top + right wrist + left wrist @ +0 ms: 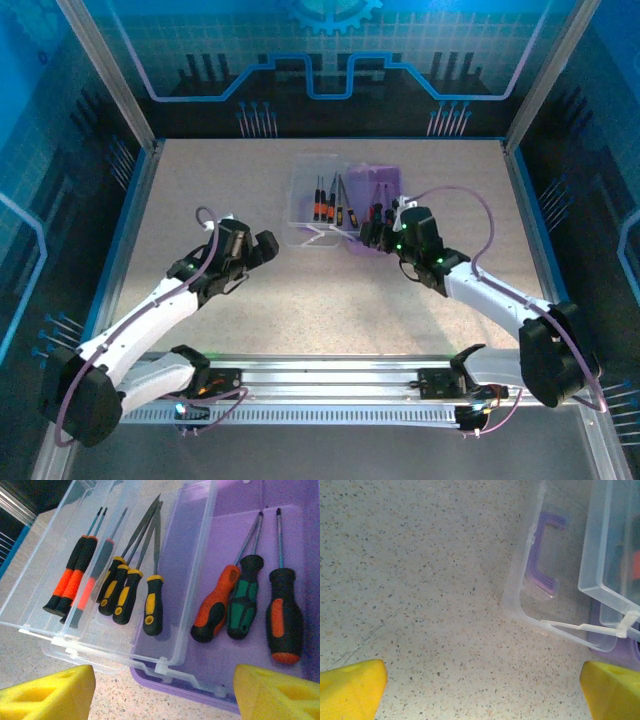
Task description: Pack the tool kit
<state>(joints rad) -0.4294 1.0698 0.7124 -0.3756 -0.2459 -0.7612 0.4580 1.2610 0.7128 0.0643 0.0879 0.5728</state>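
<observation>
- The small rectangular translucent purple plastic case [385,180] lies open past the middle of the speckled beige table [300,320]. Its clear hinged lid [300,200] is folded out flat to its left.
- My left gripper [264,246] sits just beside the lid's near left corner, apart from it. Only bare table lies between my yellow foam pads [350,690], which are spread wide.
- The purple handle [545,550] shows through the clear plastic, ahead and to the right of that gripper.
- My left arm runs from the near left corner diagonally up and right, with the wrist aimed at the case.
- My right gripper [372,236] hangs at the near rim of the purple half. Its jaws are spread and hold nothing.
- Slim screwdrivers with yellow-black handles [125,592] and orange-black handles [67,587] lie side by side in the clear half, tips pointing away.
- Three thicker drivers rest in the purple half: orange [215,605], green [245,605] and black-orange [284,620].
- My right arm reaches from the near right corner up and left, with the wrist tipped down toward the case.
</observation>
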